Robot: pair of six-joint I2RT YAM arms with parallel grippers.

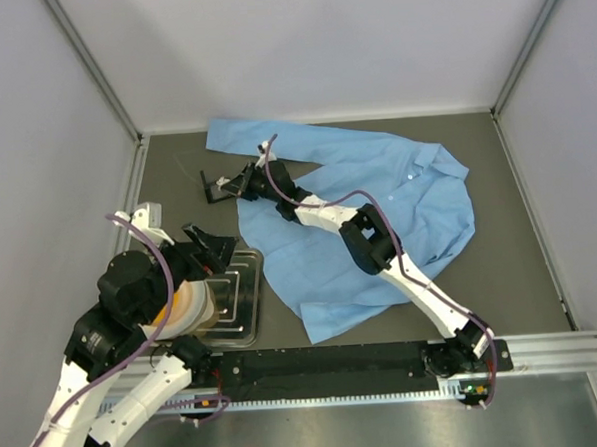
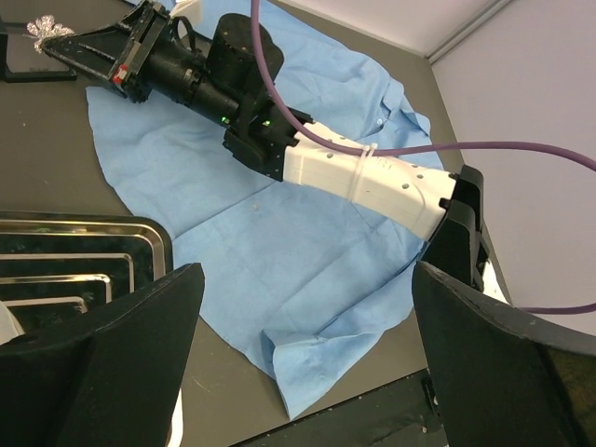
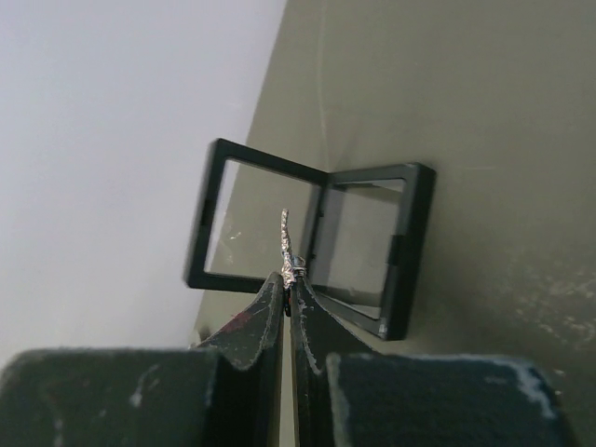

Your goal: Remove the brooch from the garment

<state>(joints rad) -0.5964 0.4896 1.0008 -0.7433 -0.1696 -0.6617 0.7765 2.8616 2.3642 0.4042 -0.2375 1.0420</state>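
The brooch (image 3: 287, 240) appears already off the garment (image 1: 378, 209). The right tool (image 3: 289, 282), pinched closed, holds it above the open black holder (image 3: 408, 251) on the desk (image 1: 519, 222). Setting it down seems to be what remains. The left tool (image 1: 210, 250) hangs spread wide, holding nothing. The brooch's clasp is too small to make out.

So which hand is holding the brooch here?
The right hand, shut on the brooch near the open black holder; the left hand is open and empty.
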